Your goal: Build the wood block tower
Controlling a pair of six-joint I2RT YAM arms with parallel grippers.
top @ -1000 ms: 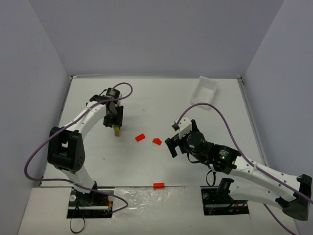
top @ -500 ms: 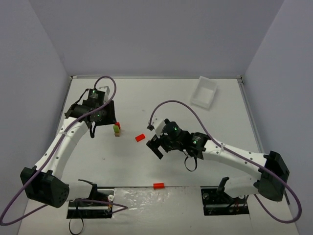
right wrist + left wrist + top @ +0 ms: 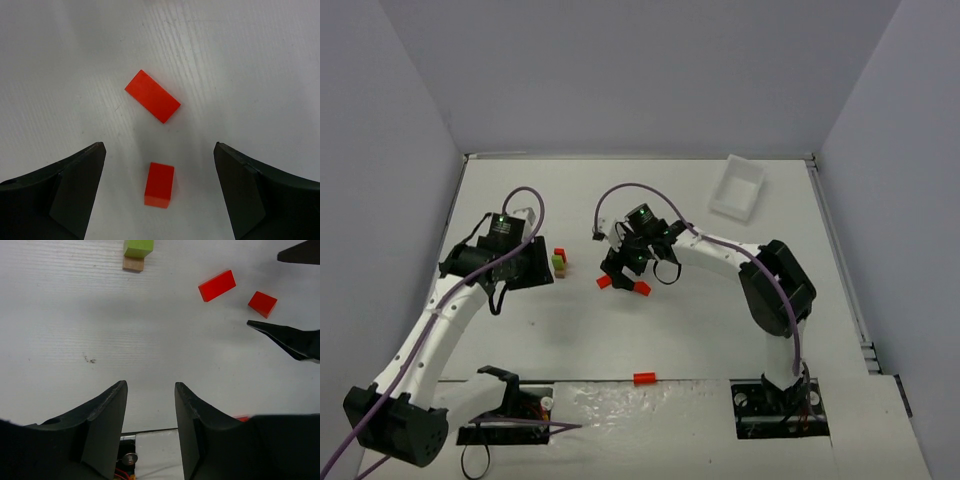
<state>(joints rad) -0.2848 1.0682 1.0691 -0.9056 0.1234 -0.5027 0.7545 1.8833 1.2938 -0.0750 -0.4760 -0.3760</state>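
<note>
The tower (image 3: pixel 559 262) is standing upright, its tan block (image 3: pixel 133 263) sitting at the bottom, a lime green block (image 3: pixel 138 247) resting on that and a red block (image 3: pixel 561 254) topping it. To its right a long red piece (image 3: pixel 152 96) and a small red piece (image 3: pixel 160 184) are lying flat, near each other but not touching. A third red piece (image 3: pixel 643 379) is lying well apart from them.

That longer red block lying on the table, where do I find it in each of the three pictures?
Top external: the longer red block lies mid-table.
Left wrist: the longer red block is at upper right.
Right wrist: the longer red block is central, slightly above the middle.
Shared landmark: the smaller red block beside it, in all three.
</note>
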